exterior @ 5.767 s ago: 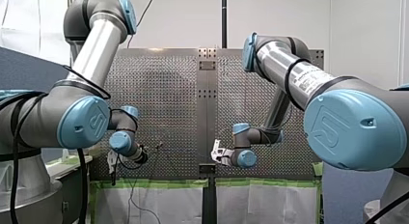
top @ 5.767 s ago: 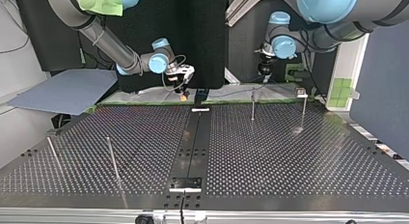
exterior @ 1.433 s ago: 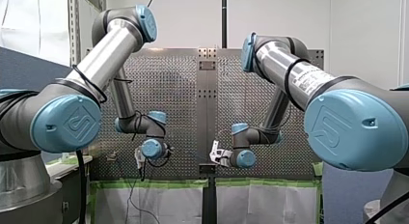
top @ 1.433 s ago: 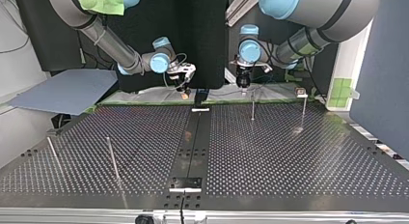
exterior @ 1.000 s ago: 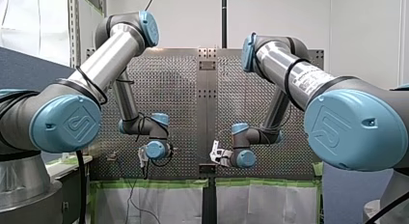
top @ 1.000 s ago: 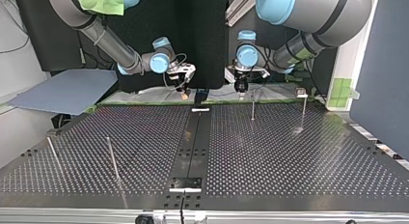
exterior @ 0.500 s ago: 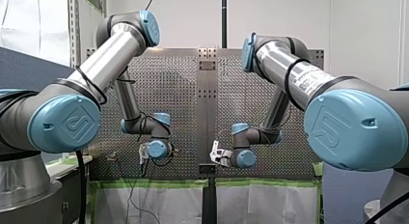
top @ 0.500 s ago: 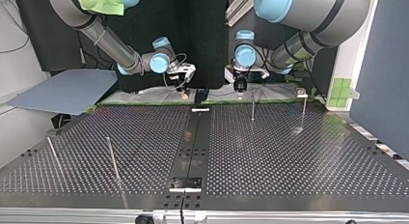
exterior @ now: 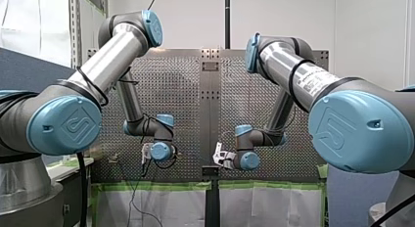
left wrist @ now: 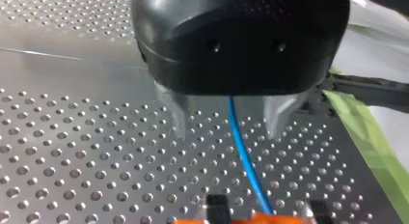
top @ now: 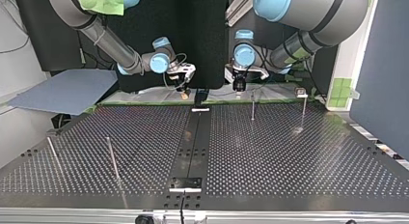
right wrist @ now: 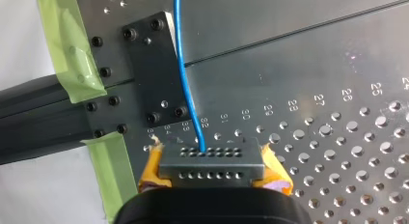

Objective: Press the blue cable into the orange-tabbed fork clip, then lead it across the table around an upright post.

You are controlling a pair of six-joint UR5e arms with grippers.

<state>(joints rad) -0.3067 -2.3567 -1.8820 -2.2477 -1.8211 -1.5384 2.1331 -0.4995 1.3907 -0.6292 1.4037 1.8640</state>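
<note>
Surface: perforated metal desk (top: 289,156), with green tape (right wrist: 62,45) along its edge and thin upright posts (top: 252,107).
Room: a dark curtain (top: 202,35) hangs behind the arms.
Left fingers (left wrist: 174,115): bare metal, spread wide, gripping nothing.
Blue cable (left wrist: 243,156): passes between the left fingers, touching neither, and runs to the orange-tabbed clip (left wrist: 241,218) just ahead.
Right fingers (right wrist: 212,173): yellow-padded, closed on the grey perforated block.

The left wrist view cuts off most of the orange clip (left wrist: 246,219), the blue cable (left wrist: 241,151) shows between the fingers of my left gripper (left wrist: 226,132), and in the top view it is too thin for me to follow.
</note>
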